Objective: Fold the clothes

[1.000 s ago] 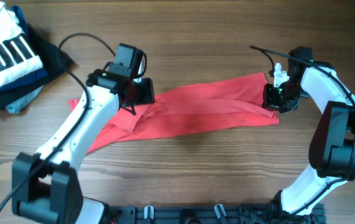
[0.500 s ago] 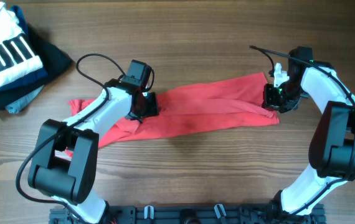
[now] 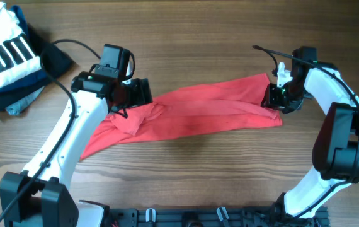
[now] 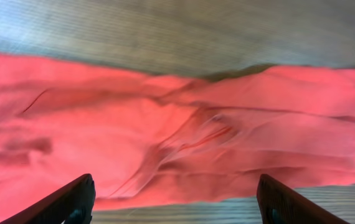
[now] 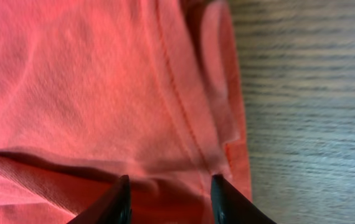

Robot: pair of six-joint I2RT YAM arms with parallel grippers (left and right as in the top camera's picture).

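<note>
The red T-shirt (image 3: 211, 107) lies as a long crumpled band across the middle of the wooden table, and no lettering shows. My left gripper (image 3: 143, 93) hovers over the shirt's bunched left part. In the left wrist view it (image 4: 177, 208) stands wide open above the wrinkled red cloth (image 4: 165, 130), with nothing between the fingers. My right gripper (image 3: 273, 101) is down at the shirt's right end. In the right wrist view its jaws (image 5: 170, 202) stand apart over a hemmed fold of the shirt (image 5: 90, 93), with red cloth lying between the fingers.
A white black-striped garment (image 3: 3, 53) lies on a pile of navy clothes (image 3: 50, 63) at the far left corner. Bare wood (image 5: 314, 112) shows right of the shirt's end. A black rail (image 3: 198, 217) runs along the near edge.
The left gripper has opened wide and pulled back to the left, leaving the shirt's left part bunched. The right gripper's jaws have parted on the shirt's right end; that arm has barely moved.
</note>
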